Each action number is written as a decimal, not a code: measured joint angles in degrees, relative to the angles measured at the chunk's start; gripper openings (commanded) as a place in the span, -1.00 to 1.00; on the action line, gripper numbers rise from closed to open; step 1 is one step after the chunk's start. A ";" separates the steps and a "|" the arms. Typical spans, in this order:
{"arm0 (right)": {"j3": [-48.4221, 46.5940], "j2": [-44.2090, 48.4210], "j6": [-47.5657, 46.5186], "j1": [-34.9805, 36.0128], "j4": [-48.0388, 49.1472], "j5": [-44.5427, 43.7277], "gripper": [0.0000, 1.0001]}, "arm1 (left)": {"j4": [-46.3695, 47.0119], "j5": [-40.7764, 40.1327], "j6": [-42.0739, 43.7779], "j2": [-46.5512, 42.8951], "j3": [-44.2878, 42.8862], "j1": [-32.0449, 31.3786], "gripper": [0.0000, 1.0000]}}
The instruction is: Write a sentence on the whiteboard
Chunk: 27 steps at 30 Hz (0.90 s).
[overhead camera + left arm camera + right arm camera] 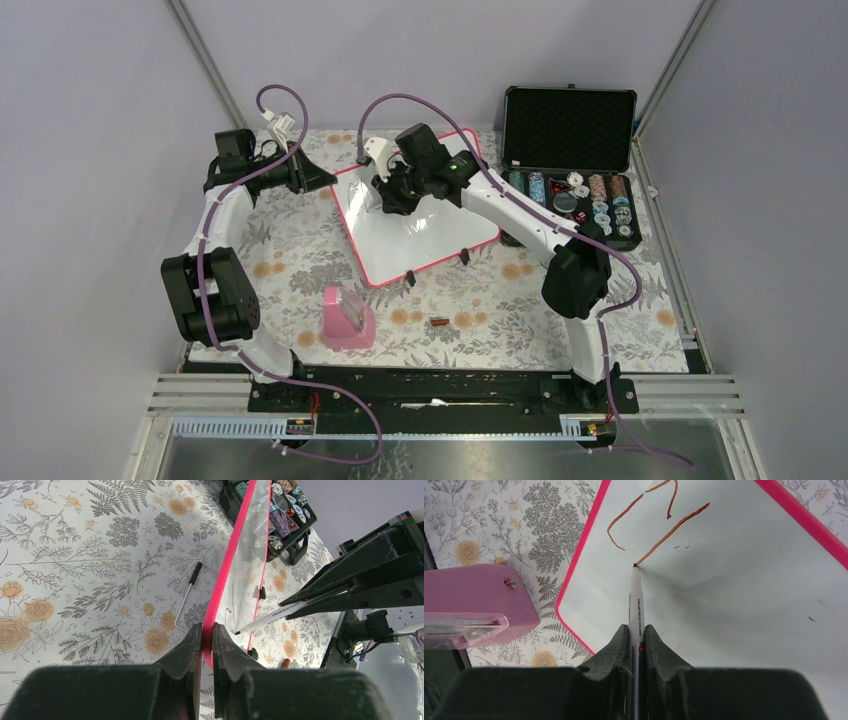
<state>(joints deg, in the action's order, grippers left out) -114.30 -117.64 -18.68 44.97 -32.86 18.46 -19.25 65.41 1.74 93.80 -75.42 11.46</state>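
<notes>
The whiteboard (pixel 430 235), glossy white with a pink-red frame, lies at the middle of the table. My left gripper (pixel 325 180) is shut on its left frame edge (pixel 225 565); the fingers (pixel 227 647) pinch the pink rim. My right gripper (pixel 385 200) is shut on a white marker (pixel 636 600) and holds it over the board's far left part, with the tip touching the surface. The sentence (pixel 664 527) is only a few reddish-brown strokes beside the tip, not readable as words. The marker also shows in the left wrist view (pixel 280 614).
A pink box (pixel 347 318) stands near the front, left of a small brown cap (pixel 438 322). An open black foam-lined case (pixel 570 130) with a tray of chips (pixel 590 195) is at the back right. A thin bent white rod with a black sleeve (pixel 189 592) lies by the board's edge.
</notes>
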 measured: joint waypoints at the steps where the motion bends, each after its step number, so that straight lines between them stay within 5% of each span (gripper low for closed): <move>1: 0.24 0.07 0.00 0.04 0.11 0.11 -1.00 | 0.00 0.00 0.00 0.00 0.02 0.00 -1.00; 27: -6.95 -0.07 0.04 -0.13 0.13 -2.60 -1.00 | -0.39 0.33 -0.02 -0.61 0.02 -0.22 -1.00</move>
<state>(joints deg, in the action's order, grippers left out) -121.25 -117.71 -18.63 44.84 -32.73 15.86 -19.64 65.73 1.72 93.19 -75.40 11.25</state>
